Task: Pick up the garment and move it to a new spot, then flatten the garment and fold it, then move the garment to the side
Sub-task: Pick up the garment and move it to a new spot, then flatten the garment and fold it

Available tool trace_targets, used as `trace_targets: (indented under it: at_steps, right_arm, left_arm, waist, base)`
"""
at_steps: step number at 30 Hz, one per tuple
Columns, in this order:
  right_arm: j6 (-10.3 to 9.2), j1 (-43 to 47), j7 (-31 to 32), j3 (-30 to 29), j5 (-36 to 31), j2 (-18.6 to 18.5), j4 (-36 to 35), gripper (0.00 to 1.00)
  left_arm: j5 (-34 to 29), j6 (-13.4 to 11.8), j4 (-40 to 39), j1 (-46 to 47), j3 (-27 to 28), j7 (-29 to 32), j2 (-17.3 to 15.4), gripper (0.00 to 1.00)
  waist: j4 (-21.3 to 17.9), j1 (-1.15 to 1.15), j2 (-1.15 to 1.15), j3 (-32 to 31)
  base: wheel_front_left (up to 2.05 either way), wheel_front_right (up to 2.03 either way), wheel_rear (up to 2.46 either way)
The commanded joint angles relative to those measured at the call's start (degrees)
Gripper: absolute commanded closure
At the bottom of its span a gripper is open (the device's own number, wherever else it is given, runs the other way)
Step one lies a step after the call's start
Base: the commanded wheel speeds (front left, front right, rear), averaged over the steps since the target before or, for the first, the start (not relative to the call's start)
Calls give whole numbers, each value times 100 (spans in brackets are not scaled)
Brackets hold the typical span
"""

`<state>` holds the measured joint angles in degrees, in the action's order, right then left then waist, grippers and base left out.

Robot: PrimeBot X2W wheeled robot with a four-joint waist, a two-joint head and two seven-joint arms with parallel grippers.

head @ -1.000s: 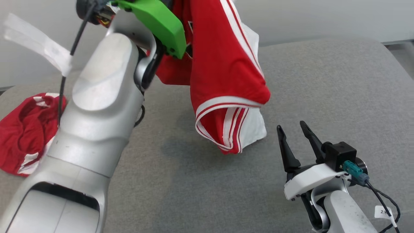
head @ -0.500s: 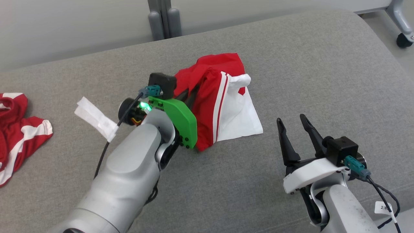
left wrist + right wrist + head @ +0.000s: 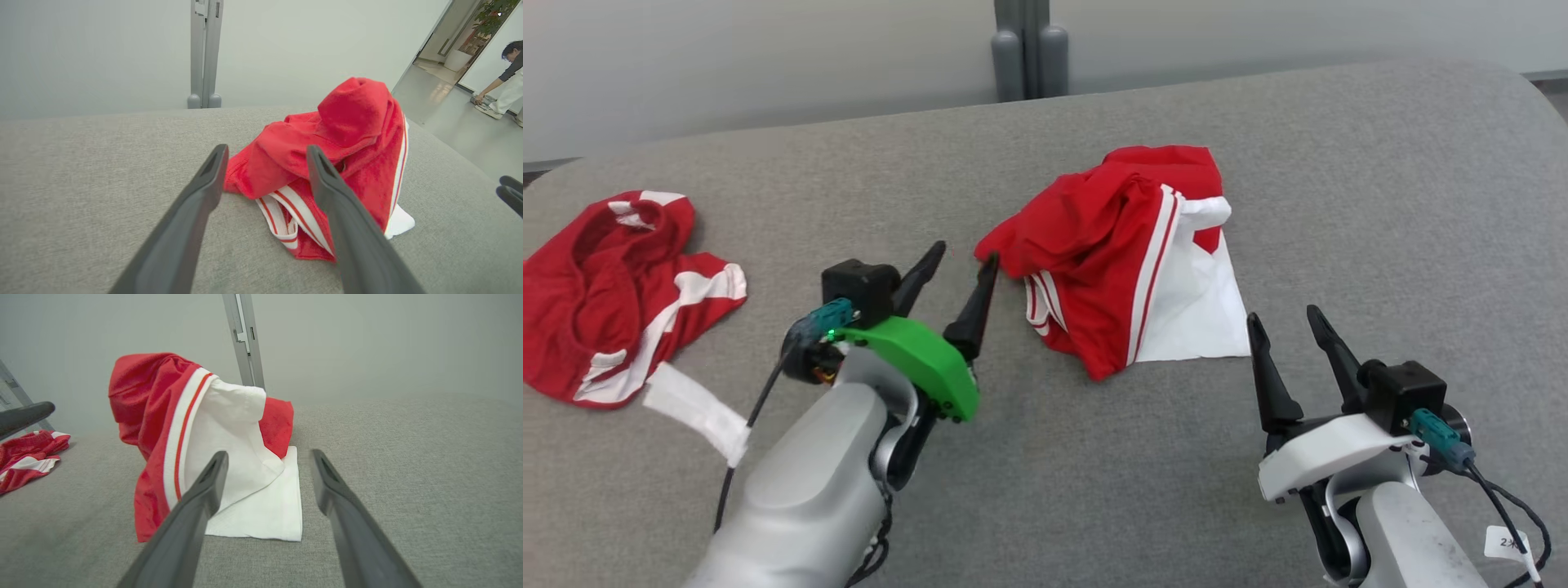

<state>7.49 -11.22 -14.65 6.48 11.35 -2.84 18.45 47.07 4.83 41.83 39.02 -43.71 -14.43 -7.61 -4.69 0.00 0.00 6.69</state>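
The garment (image 3: 1127,253) is red with white stripes and a white panel, and it lies in a crumpled heap at the middle of the grey cushioned surface (image 3: 1380,180). My left gripper (image 3: 966,252) stands open just left of the heap, its fingertips close to the red edge and holding nothing. The left wrist view shows the garment (image 3: 351,118) right behind my open left gripper (image 3: 267,147). My right gripper (image 3: 1282,314) is open and empty, a little to the right of the white corner. From the right wrist, the garment (image 3: 163,400) rises ahead of my right gripper (image 3: 269,453).
A second red and white garment (image 3: 613,286) lies bunched at the far left. A white tape tag (image 3: 694,408) hangs from the left arm's cable. A grey post (image 3: 1029,49) stands behind the surface. A person (image 3: 506,77) bends over far off to the right.
The left gripper carried the hanging garment down onto the surface, then opened and drew back to the left. The head camera shifted. The right gripper stayed open and still.
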Motion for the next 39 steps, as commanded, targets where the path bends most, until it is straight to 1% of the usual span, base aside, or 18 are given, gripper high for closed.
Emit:
trace_targets:
  at_steps: [1,3,6,7,8,10,12,15,20,23,29,39]
  right_arm:
    - [0,95,-2,-28,-38,-11,-5,0]
    - [-1,146,19,-77,-47,-13,-13,0]
    - [-1,197,46,-119,-43,-13,-36,0]
    - [-1,210,52,-134,-42,-12,-49,0]
    - [0,241,59,-154,-44,-14,-64,0]
    - [0,294,71,-174,-40,-12,-75,0]
    - [0,314,86,-189,-21,-12,-89,0]
    - [0,363,86,-222,18,-12,-84,0]
    - [-1,422,76,-274,38,-12,-72,0]
    - [0,446,72,-284,53,-12,-54,0]
    - [0,507,70,-315,63,-12,11,0]
    - [0,494,114,-343,81,-12,106,0]
  left_arm:
    - [-85,-109,-171,-230,110,-50,-146,0]
    - [-180,-263,-523,-447,375,-81,-327,0]
    - [-446,-536,-1229,-910,932,-75,-618,0]
    - [-468,-605,-1430,-1085,1104,-74,-646,0]
    - [-626,-666,-1693,-1271,1294,-70,-724,0]
    - [-740,-750,-2082,-1622,1641,-71,-814,0]
    - [-892,-782,-2377,-1964,1907,-71,-871,0]
    - [-1108,-744,-2712,-2403,2249,-72,-884,0]
    - [-1544,-715,-3026,-3018,2774,-73,-771,0]
    - [-1737,-692,-3042,-3324,3031,-73,-672,0]
    - [-1950,-512,-2882,-3761,3445,-73,-475,0]
    - [-2197,-274,-2682,-3863,3825,-73,-205,0]
  waist:
    - [365,0,0,-234]
    - [474,0,0,-307]
    - [589,0,0,-403]
    - [611,0,0,-424]
    - [642,0,0,-451]
    - [675,0,0,-505]
    - [689,0,0,-551]
    - [692,0,0,-609]
    - [648,0,0,-674]
    - [609,0,0,-697]
    - [569,0,0,-736]
    - [591,0,0,-743]
  base:
    - [0,0,0]
    - [0,0,0]
    - [0,0,0]
    - [0,0,0]
    - [0,0,0]
    - [0,0,0]
    - [0,0,0]
    - [0,0,0]
    - [0,0,0]
    - [0,0,0]
    - [0,0,0]
    - [0,0,0]
